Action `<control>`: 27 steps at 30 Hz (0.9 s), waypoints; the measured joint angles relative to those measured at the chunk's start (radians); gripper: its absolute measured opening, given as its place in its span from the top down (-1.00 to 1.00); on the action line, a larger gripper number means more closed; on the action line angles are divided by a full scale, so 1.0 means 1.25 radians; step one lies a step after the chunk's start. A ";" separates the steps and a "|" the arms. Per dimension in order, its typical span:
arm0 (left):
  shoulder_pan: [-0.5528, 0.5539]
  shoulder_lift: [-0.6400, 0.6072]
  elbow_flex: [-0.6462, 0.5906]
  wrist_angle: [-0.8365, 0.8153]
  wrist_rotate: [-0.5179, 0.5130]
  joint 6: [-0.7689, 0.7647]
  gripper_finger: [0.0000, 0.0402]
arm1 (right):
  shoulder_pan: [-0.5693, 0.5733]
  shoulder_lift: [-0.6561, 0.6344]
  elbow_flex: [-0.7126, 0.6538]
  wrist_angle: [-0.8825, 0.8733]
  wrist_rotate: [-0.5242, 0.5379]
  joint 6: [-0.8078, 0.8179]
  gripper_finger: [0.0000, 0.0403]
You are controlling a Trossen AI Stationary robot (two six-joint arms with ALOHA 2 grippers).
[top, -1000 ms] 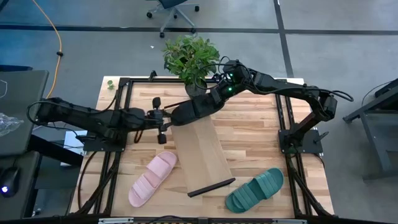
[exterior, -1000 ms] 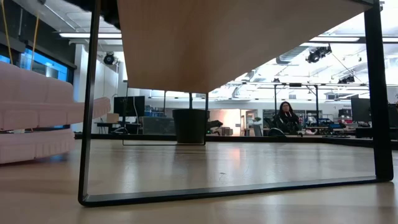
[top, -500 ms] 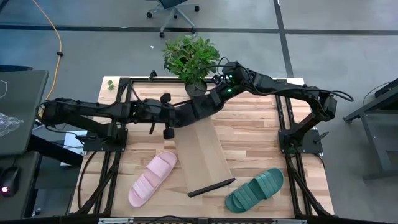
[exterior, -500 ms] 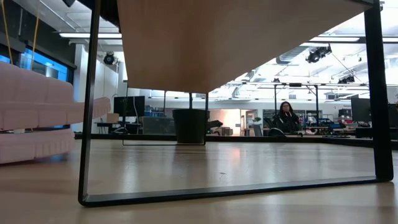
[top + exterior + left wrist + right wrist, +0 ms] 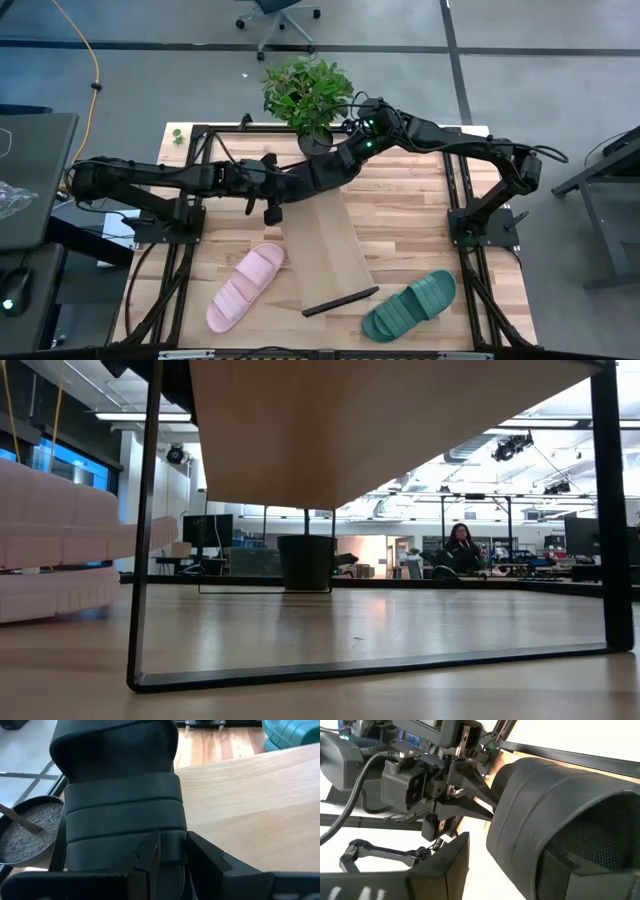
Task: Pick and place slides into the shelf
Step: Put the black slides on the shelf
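Near edge: pink slide (image 5: 246, 287) and green slide (image 5: 410, 305) lie on the tabletop beside the shelf (image 5: 328, 245). At the shelf's far end, right gripper (image 5: 318, 170) holds the black slide (image 5: 120, 800); left gripper (image 5: 172, 851) touches its strap, grip indeterminate. Step: handing over; next, left gripper closes on the black slide.

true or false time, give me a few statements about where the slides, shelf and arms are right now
1. The pale pink rubber slide lies on the butcher-block tabletop, left of the long light-wood shelf. True.
2. The dark green rubber slide sits on the shelf. False: it lies on the tabletop, right of the shelf's near end.
3. The left claw and right claw meet at the black ribbed slide by the shelf's far end. True.
4. The leafy potted plant stands at the table's near edge. False: it stands at the far edge, beyond the shelf.
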 joint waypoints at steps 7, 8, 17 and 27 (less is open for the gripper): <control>0.035 0.001 0.001 -0.019 0.065 -0.028 0.71 | -0.001 0.000 0.000 -0.017 0.021 0.003 0.12; 0.038 0.001 0.001 -0.020 0.071 -0.028 0.76 | -0.001 0.000 0.000 -0.017 0.022 0.004 0.12; 0.042 0.001 0.000 -0.019 0.091 -0.045 0.96 | -0.001 0.000 0.000 -0.024 0.046 0.014 0.12; 0.042 0.001 0.000 -0.022 0.096 -0.048 0.99 | -0.001 0.000 0.000 -0.034 0.052 0.010 0.12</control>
